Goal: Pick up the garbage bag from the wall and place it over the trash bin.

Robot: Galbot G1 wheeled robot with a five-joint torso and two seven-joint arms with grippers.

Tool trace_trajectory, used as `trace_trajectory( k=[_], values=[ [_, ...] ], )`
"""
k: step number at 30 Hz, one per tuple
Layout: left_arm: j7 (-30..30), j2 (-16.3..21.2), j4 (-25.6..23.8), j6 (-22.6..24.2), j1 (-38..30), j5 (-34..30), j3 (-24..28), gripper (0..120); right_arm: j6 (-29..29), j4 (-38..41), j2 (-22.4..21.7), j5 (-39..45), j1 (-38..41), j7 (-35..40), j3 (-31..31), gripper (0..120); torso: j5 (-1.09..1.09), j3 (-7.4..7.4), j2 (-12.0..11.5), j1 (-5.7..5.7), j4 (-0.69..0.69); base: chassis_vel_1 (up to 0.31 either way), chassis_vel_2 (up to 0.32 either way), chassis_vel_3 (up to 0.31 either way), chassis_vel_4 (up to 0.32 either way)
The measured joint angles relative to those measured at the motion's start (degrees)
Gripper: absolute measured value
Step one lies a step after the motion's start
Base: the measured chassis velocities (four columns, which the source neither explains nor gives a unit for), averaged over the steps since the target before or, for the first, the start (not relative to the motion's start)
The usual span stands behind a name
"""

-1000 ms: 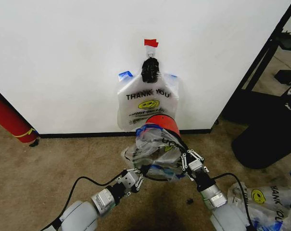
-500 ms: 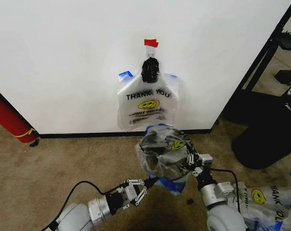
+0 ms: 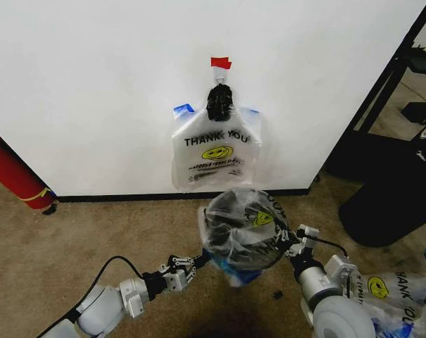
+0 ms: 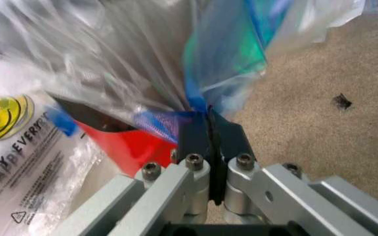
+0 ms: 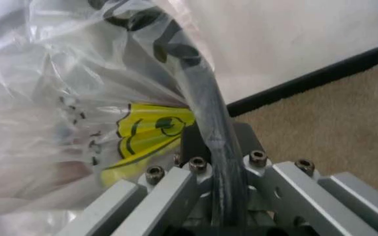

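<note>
White wall (image 3: 93, 91), smooth, black baseboard; another printed bag hangs from hook under red tape (image 3: 220, 63). Brown carpet (image 3: 93, 232), nubbly. Trash bin (image 3: 242, 227) round, black mesh, now tipped mouth-up; red base was showing a second ago. Garbage bag (image 3: 255, 215) thin crinkled film stretched over bin. Left gripper (image 3: 196, 262) clamped on bag's blue edge, now lower-left. Right gripper (image 3: 295, 246) pinching bin rim and film.

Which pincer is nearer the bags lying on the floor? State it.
Right. The right pincer grips the garbage bag at the trash bin's rim, just beside the floor bags; the left pincer pinches the bag on the bin's lower-left side.
</note>
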Motion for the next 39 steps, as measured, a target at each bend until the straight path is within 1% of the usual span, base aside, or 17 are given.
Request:
trace_trajectory(
  k=[5,9,15,18,23,25,27,28,29,30,31,32,33,34,35,37,39],
  values=[
    [-0.2,0.0,-0.5,0.0,-0.2,0.0,0.0,0,0.7,-1.1,0.5,-0.6,0.5,-0.6,-0.5,0,0.01,0.0,0.0,0.0,0.01,0.0,0.0,0.0,0.0],
    [-2.4,-0.5,1.4,1.1,-1.2,1.2,0.5,0,0.2,-0.7,0.6,0.7,0.4,-0.5,-0.6,0,0.0,0.0,0.0,0.0,0.0,0.0,0.0,0.0,0.0],
    [-10.2,-1.6,6.9,5.2,-3.2,4.6,2.0,0,-1.6,2.1,0.9,6.6,-0.3,0.2,-0.6,0,0.0,0.0,0.0,0.0,0.0,0.0,0.0,0.0,0.0],
    [-11.5,-1.7,7.3,5.6,-3.3,4.5,2.1,0,-2.0,2.4,1.2,7.0,-0.5,0.2,-0.7,0,-0.01,0.0,0.0,0.0,0.0,0.0,0.0,0.0,0.0],
    [-11.8,-1.0,5.3,4.8,-2.1,1.4,2.5,0,-1.9,1.8,1.7,6.1,-0.4,-0.2,-1.1,0,0.01,0.0,0.0,0.0,0.0,0.0,0.0,0.0,0.0],
    [-10.4,-0.8,4.3,3.4,-1.4,-0.1,2.5,7,-1.7,1.3,2.0,5.8,-0.1,-0.5,-1.3,0,0.01,0.0,0.0,0.0,0.01,0.0,0.0,0.0,0.0],
    [-5.6,-0.7,3.1,0.5,-0.8,-2.7,2.1,15,-0.8,0.0,2.7,5.1,0.6,-0.9,-1.6,0,0.0,0.0,0.0,0.0,0.0,0.0,0.0,0.0,0.0],
    [-2.0,-0.8,3.0,-1.3,-0.8,-3.9,1.4,21,0.0,-1.4,3.4,4.6,1.3,-1.3,-1.8,0,0.01,0.0,0.0,0.0,0.0,0.0,0.0,0.0,0.0],
    [-1.6,-0.8,3.0,-1.5,-0.8,-3.9,1.3,21,0.1,-1.6,3.5,4.6,1.4,-1.3,-1.8,0,0.01,0.0,0.0,0.0,0.0,0.0,0.0,0.0,0.0],
    [1.3,-0.9,3.0,-2.7,-0.9,-4.4,0.3,27,0.9,-2.8,4.2,4.3,2.1,-1.4,-1.9,0,0.01,0.0,0.0,0.0,0.01,0.0,0.0,0.0,0.0],
    [1.3,-0.9,3.0,-2.7,-0.9,-4.4,0.3,27,0.9,-2.8,4.2,4.3,2.1,-1.4,-1.9,0,0.01,0.0,0.0,0.0,0.01,0.0,0.0,0.0,0.0],
    [3.8,-1.1,3.0,-3.6,-0.9,-4.9,-1.0,34,1.4,-3.7,4.8,4.3,2.7,-1.4,-1.7,0,0.0,0.0,0.0,0.0,0.0,0.0,0.0,0.0,0.0],
    [4.1,-1.1,3.0,-3.7,-0.8,-5.0,-1.2,34,1.5,-3.9,4.9,4.3,2.7,-1.4,-1.7,0,0.0,0.0,0.0,0.0,0.0,0.0,0.0,0.0,0.0],
    [7.0,-1.3,3.1,-4.6,-0.7,-5.9,-2.8,43,1.8,-4.6,5.5,4.5,3.1,-1.6,-1.4,0,0.01,0.0,0.0,0.0,0.0,0.0,0.0,0.0,0.0],
    [8.3,-1.3,3.1,-4.8,-0.6,-6.5,-3.3,46,1.9,-4.8,5.6,4.6,3.2,-1.6,-1.3,0,0.01,0.0,0.0,0.0,0.01,0.0,0.0,0.0,0.0],
    [13.3,-1.5,2.9,-5.5,-0.4,-9.1,-5.4,55,2.4,-5.5,6.1,4.8,3.4,-1.8,-0.8,0,-0.01,0.0,0.0,0.0,0.0,0.0,0.0,0.0,0.0],
    [14.2,-1.5,2.8,-5.6,-0.3,-9.6,-5.7,57,2.5,-5.7,6.1,4.9,3.4,-1.9,-0.8,0,0.0,0.0,0.0,0.0,0.0,0.0,0.0,0.0,0.0]
  ],
)
